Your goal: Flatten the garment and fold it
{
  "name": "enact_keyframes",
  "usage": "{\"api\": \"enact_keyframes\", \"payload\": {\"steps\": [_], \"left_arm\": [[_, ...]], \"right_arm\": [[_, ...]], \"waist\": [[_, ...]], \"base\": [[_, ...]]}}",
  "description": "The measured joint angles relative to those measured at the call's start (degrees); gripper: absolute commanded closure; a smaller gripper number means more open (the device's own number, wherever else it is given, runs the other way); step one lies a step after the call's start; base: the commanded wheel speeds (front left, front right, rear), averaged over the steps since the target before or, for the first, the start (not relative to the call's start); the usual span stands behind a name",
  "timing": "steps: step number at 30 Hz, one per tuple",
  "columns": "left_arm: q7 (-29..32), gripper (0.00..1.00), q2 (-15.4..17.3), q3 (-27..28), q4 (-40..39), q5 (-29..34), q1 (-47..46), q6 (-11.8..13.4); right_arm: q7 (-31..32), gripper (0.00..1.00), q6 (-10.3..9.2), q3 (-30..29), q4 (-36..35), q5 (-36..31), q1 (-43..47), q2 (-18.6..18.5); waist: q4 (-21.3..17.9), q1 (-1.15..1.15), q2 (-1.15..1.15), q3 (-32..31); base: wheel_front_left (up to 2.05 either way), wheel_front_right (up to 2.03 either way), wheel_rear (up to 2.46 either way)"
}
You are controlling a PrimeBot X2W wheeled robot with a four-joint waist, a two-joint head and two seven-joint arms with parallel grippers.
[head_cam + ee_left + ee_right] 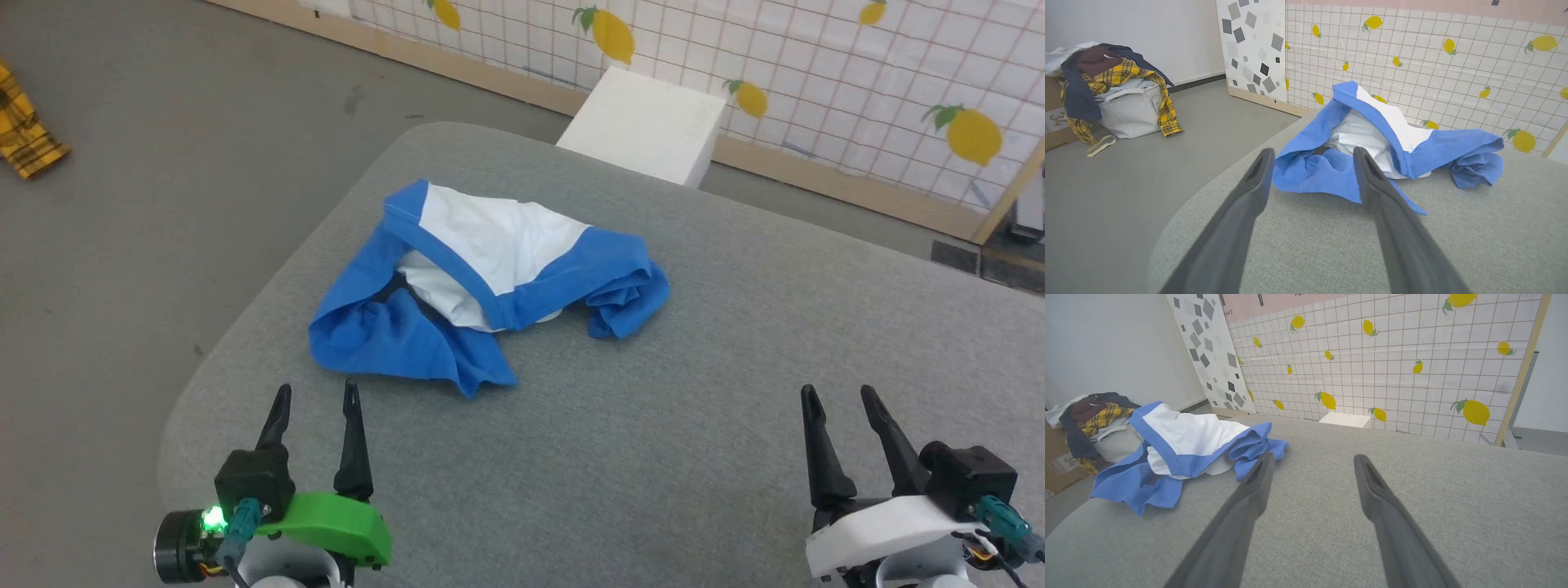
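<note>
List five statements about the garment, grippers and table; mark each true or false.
1. The white cloth top with royal-blue sleeves lies crumpled on the grey fabric-covered table. True.
2. The left gripper is shut on a sleeve. False: it is open, holding nothing.
3. The right gripper is open and empty. True.
4. The top is folded flat. False: it is a bunched heap.
5. A white box stands beyond the table. True.

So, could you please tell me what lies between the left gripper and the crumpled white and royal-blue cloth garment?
Just a narrow strip of bare grey fabric-covered table, seen in the head view; the open left gripper is clear of the garment.
</note>
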Motion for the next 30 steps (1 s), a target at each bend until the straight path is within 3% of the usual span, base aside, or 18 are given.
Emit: {"api": "enact_keyframes", "payload": {"steps": [14,30], "left_arm": [[-1.70,0.00,-0.01,-0.90,0.88,-1.87,0.43,1.40],[-3.01,0.00,-0.01,-1.52,1.81,-2.72,0.90,1.90]], "right_arm": [[-1.68,0.00,0.00,0.24,1.97,1.32,0.37,0.01],[-3.18,0.00,0.00,0.05,3.25,2.09,0.38,0.02]], "waist": [[3.38,0.00,0.00,0.08],[4.33,0.00,0.00,0.59]], "base": [[0.00,0.00,0.00],[0.00,0.00,0.00]]}}
